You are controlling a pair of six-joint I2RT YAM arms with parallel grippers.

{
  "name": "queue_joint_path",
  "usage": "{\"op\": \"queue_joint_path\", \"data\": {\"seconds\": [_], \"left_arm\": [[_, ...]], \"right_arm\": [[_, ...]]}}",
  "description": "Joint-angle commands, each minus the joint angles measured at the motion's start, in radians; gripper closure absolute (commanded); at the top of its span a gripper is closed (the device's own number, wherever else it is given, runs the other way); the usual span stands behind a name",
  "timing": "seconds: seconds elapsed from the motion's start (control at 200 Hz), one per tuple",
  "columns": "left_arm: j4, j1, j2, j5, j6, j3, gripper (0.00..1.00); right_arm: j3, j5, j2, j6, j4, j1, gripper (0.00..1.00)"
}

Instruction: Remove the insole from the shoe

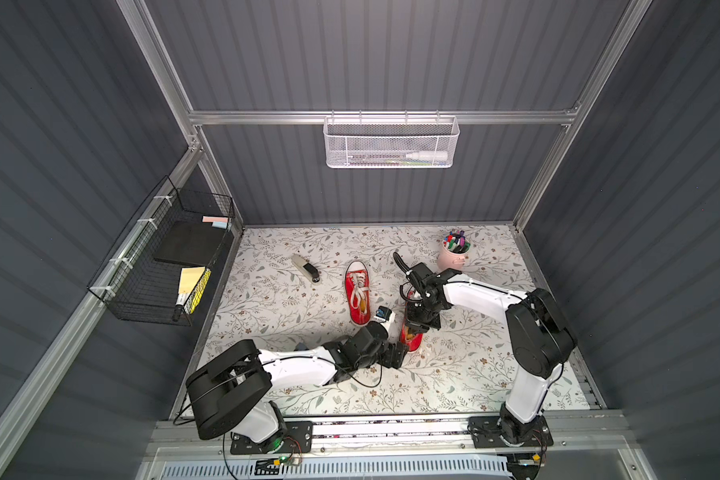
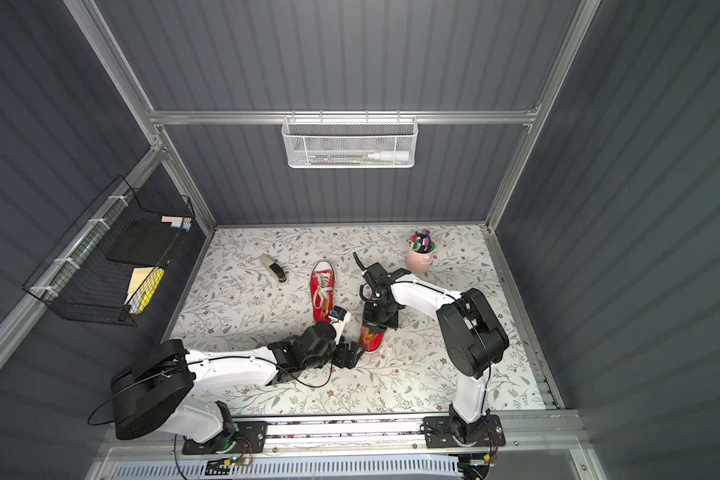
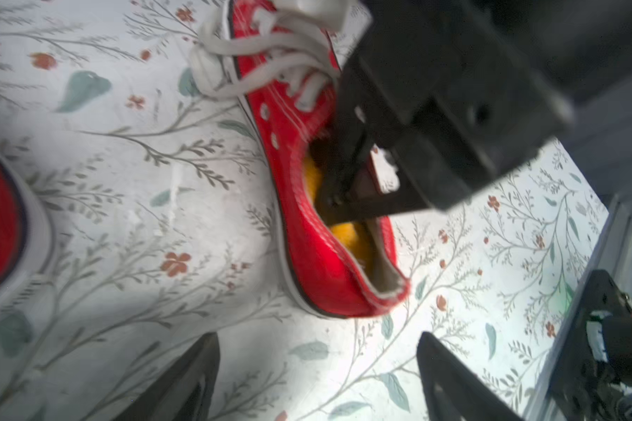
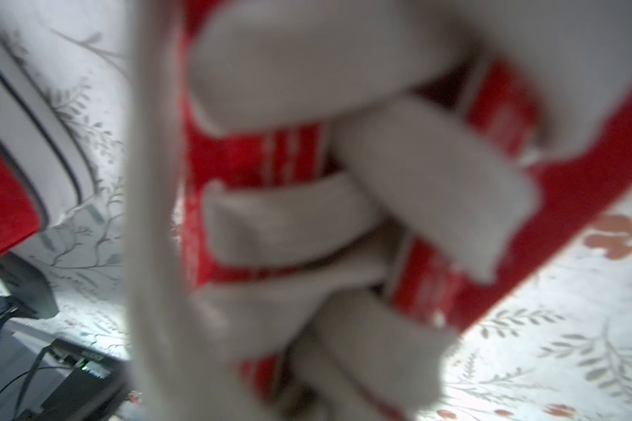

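Two red shoes with white laces lie on the flowered table. My right gripper (image 1: 412, 330) (image 3: 331, 202) reaches down into the opening of the nearer shoe (image 1: 413, 343) (image 2: 371, 344) (image 3: 307, 226). Its jaws are shut on the yellow insole (image 3: 347, 233) (image 1: 409, 332) inside. My left gripper (image 1: 398, 355) (image 3: 318, 364) is open just behind this shoe's heel and touches nothing. The right wrist view is filled with blurred white laces (image 4: 416, 182) over the red shoe (image 4: 234, 160), and its own fingers do not show there. The other shoe (image 1: 357, 293) (image 2: 323, 291) lies apart, farther left.
A pink cup of markers (image 1: 453, 257) stands at the back right and a stapler (image 1: 306, 268) lies at the back left. A black wire basket (image 1: 163, 257) hangs on the left wall, a white mesh basket (image 1: 391, 143) on the back wall.
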State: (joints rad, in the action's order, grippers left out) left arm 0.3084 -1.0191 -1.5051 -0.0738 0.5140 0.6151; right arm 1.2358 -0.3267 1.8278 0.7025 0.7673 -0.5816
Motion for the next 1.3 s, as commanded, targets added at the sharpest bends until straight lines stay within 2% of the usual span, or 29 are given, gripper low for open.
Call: {"op": "queue_joint_path", "data": {"seconds": [0.0,0.145,0.485,0.811,0.971,1.146,1.296], "left_arm": [[0.119,-0.024,-0.039,-0.057,-0.162,0.003,0.07],[0.157,-0.027,-0.115,-0.089,-0.197,0.027,0.05],[0.170,-0.027,-0.226,-0.261,-0.210,0.047,0.21],[0.190,-0.027,-0.261,-0.273,-0.225,0.054,0.35],[0.192,-0.027,-0.282,-0.296,-0.224,0.063,0.37],[0.196,-0.027,-0.281,-0.299,-0.224,0.057,0.36],[0.197,-0.027,-0.191,-0.265,-0.224,-0.006,0.21]], "right_arm": [[0.017,-0.064,-0.027,0.033,0.006,-0.001,1.00],[0.012,-0.083,-0.037,0.045,0.001,0.000,1.00],[0.010,-0.142,-0.099,0.060,0.033,0.015,1.00],[0.039,-0.226,-0.142,0.023,0.098,0.061,1.00],[0.076,-0.287,-0.146,-0.034,0.184,0.096,1.00],[0.108,-0.307,-0.126,-0.071,0.222,0.123,1.00],[0.129,-0.291,-0.103,-0.091,0.220,0.139,1.00]]}}
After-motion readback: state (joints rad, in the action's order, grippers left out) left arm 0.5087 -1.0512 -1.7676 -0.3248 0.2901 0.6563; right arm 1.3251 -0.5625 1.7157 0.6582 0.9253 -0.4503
